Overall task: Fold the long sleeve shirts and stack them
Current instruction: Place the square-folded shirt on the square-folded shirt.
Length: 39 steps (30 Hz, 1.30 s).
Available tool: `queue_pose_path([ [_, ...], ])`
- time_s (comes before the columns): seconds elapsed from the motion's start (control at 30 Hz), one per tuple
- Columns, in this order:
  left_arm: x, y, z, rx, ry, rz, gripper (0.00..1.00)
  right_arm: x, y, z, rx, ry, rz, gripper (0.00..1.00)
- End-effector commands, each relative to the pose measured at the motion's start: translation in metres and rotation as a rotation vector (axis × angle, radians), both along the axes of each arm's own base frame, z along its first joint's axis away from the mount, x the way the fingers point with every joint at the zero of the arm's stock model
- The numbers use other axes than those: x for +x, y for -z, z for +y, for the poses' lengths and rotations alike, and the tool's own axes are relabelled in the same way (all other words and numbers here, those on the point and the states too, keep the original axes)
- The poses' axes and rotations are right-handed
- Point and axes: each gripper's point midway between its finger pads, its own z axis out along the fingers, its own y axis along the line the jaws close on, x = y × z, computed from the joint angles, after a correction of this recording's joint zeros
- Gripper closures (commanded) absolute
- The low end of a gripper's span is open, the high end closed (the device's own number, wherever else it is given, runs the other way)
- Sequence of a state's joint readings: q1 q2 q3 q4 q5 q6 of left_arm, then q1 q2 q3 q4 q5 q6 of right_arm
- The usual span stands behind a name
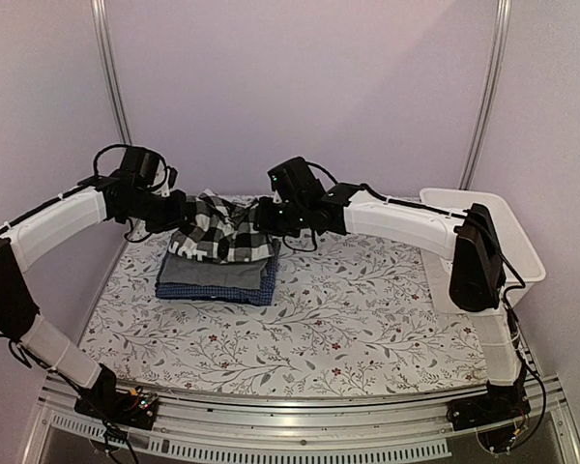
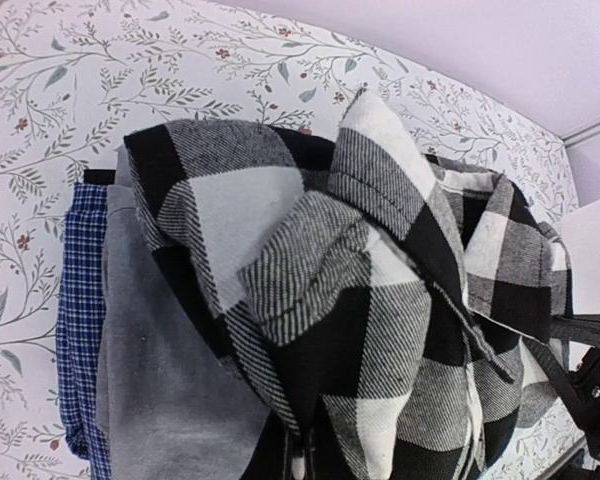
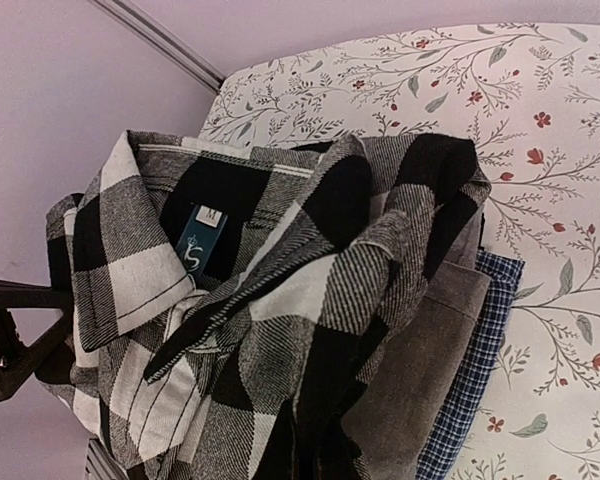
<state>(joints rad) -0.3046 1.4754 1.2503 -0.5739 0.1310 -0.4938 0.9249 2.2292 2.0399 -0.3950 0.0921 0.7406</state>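
Both claws are pinched shut on the big black-and-white checked cloth shirt (image 1: 220, 232): left claw (image 1: 181, 215) at its left edge, right claw (image 1: 267, 215) at its right. Shirt's bunched up on top of the folded plain grey shirt (image 1: 213, 272), which lies on the blue fine-check shirt (image 1: 267, 286), toward the back left of the floral-print table (image 1: 367, 309).

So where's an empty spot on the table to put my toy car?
The big flowery patch between the shirt pile and the front rail is bare. So is the strip between the pile and the white basket. It's crowded at the back, where the left arm and right arm meet at the checked shirt.
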Motion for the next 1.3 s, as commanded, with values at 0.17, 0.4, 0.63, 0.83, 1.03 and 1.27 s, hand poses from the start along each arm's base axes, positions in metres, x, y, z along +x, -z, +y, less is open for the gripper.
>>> queue_pose_path([
  [0.17, -0.002, 0.042, 0.045, 0.018, -0.043, 0.067, 1.00, -0.016, 0.016, 0.052, 0.171, -0.135, 0.091, 0.95],
  [0.4, 0.006, 0.074, 0.076, 0.040, -0.091, 0.120, 0.82, -0.028, 0.043, 0.030, 0.085, -0.115, 0.125, 0.60],
  [0.63, 0.014, 0.067, 0.092, 0.021, -0.132, 0.106, 0.77, -0.046, 0.044, -0.007, -0.025, -0.092, 0.109, 0.61],
  [0.83, 0.012, 0.050, 0.099, 0.043, -0.169, 0.075, 0.77, -0.063, 0.032, -0.007, -0.022, -0.128, 0.088, 0.60],
  [1.03, 0.006, 0.000, 0.089, 0.056, -0.151, -0.030, 0.75, -0.064, 0.030, -0.024, -0.087, -0.073, 0.045, 0.59],
  [1.27, -0.016, -0.024, 0.022, -0.006, -0.046, -0.077, 0.64, -0.064, 0.005, -0.069, -0.151, 0.003, -0.044, 0.26],
])
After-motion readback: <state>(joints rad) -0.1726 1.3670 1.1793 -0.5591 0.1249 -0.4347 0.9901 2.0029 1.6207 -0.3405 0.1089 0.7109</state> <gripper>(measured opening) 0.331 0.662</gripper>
